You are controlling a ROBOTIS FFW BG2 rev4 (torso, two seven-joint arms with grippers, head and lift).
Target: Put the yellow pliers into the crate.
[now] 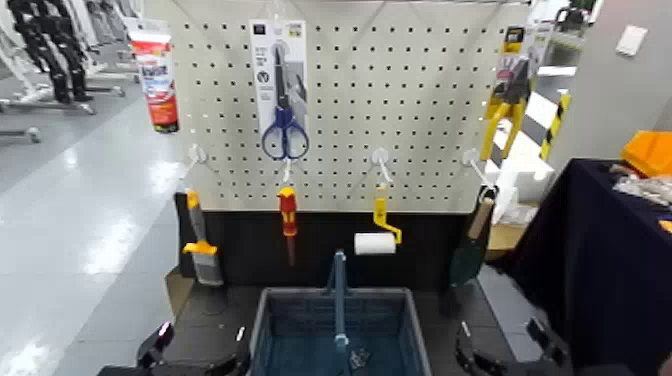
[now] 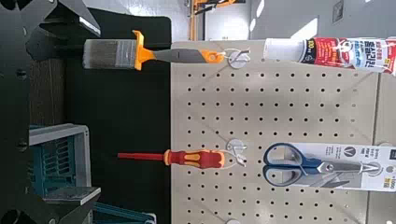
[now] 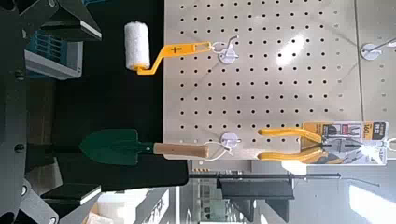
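Head view faces pegboard, looking down; wrist views nearer, seemingly sideways; all share pegboard [image 1: 340, 100].

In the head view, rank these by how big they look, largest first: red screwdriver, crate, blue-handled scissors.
1. Crate
2. Blue-handled scissors
3. Red screwdriver

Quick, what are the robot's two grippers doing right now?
Left gripper: open, holding nothing, low beside the crate.
Right gripper: open, holding nothing, low on the crate's other side.
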